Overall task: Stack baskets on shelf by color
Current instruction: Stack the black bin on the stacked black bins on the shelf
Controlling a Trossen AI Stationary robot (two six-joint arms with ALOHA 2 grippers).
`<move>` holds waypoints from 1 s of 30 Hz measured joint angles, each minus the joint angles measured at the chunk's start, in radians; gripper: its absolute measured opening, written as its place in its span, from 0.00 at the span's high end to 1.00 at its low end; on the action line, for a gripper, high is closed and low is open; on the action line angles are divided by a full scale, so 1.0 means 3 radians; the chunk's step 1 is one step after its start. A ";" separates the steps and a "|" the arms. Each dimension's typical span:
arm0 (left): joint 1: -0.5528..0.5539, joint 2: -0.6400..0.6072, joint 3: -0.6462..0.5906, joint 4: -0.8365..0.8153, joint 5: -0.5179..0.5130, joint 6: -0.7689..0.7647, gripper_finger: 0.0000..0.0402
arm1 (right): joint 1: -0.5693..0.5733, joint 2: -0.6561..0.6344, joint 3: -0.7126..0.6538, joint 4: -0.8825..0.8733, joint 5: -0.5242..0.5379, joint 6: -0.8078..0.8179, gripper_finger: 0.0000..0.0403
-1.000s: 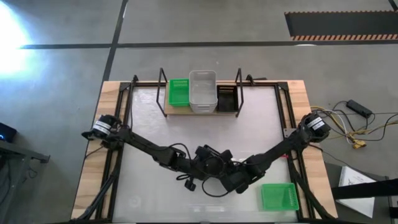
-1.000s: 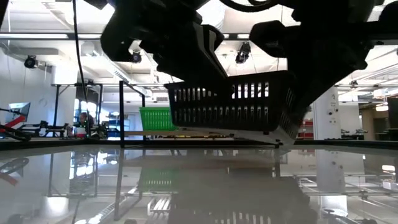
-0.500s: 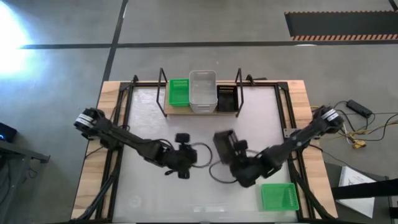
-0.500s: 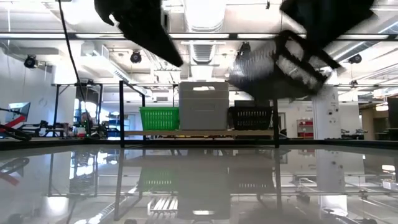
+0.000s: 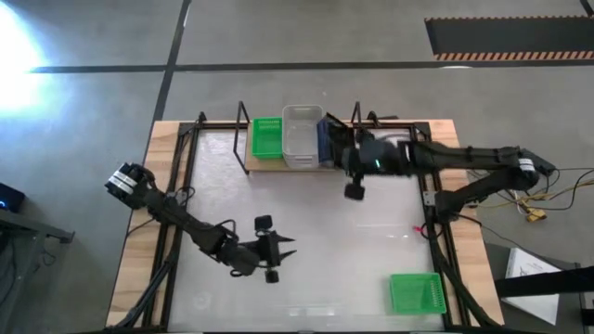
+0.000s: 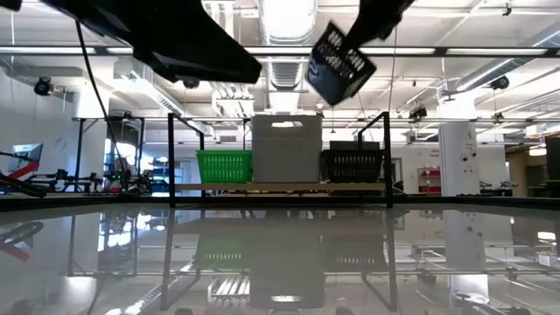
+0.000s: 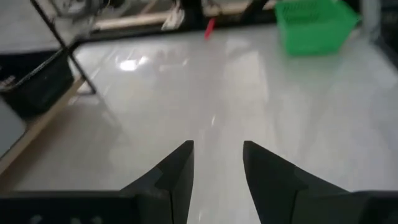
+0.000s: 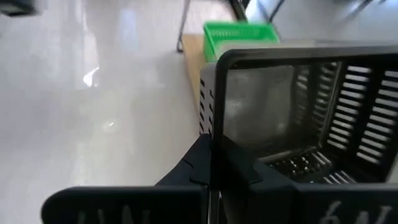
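My right gripper [image 5: 342,153] is shut on a black basket [image 6: 339,63], held high over the right end of the shelf [image 6: 280,186]. On the wooden plank stand a green basket [image 6: 223,165], a taller white one [image 6: 286,149] and another black basket [image 6: 354,164]. My left gripper [image 5: 286,247] is open over the near middle of the table, with nothing between its fingers [image 7: 180,168]. A second green basket [image 5: 416,292] rests on its bottom at the table's near right. My right gripper pinches one wall of the black basket just below its rim [image 8: 214,134], one finger outside and one inside. The fingers reach in from the table's right, slanting a little downward. The basket is lifted clear and hangs tilted, its free end lower.
Black wire uprights [image 6: 171,157] stand at both ends of the shelf. The table's dark frame rails [image 5: 422,186] run along its left and right sides. Bare white tabletop [image 5: 306,204] lies between the shelf and my left gripper.
My right gripper has carried the black basket up from the table's near middle toward the far edge, to above the shelf's right end; the basket has tipped on the way. My left gripper has come away from the basket and drawn back toward the left.
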 joint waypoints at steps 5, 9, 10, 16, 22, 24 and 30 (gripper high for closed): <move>-0.0015 0.0000 -0.0209 0.0513 -0.0003 0.0101 0.69 | -0.0705 0.0184 -0.0003 -0.0166 -0.0441 -0.0114 0.98; -0.0015 0.0001 -0.0212 0.0545 -0.0003 0.0102 0.69 | -0.0943 0.0374 -0.0003 -0.0315 -0.0458 -0.0229 0.98; -0.0015 0.0001 -0.0212 0.0542 -0.0002 0.0103 0.69 | -0.0968 0.0441 -0.0003 -0.0336 -0.0458 -0.0276 0.98; -0.0015 0.0001 -0.0212 0.0533 -0.0003 0.0104 0.69 | -0.0989 0.0816 0.0040 -0.0548 -0.0472 -0.0423 0.98; -0.0015 0.0001 -0.0213 0.0534 -0.0002 0.0127 0.69 | -0.0989 0.1176 0.0354 -0.0992 -0.0457 -0.0497 0.98; -0.0015 0.0001 -0.0213 0.0534 -0.0001 0.0129 0.69 | -0.0989 0.1278 0.0490 -0.1137 -0.0454 -0.0509 0.98; -0.0015 0.0001 -0.0219 0.0532 -0.0001 0.0129 0.69 | -0.0989 0.1542 0.0830 -0.1380 -0.0425 -0.0518 0.98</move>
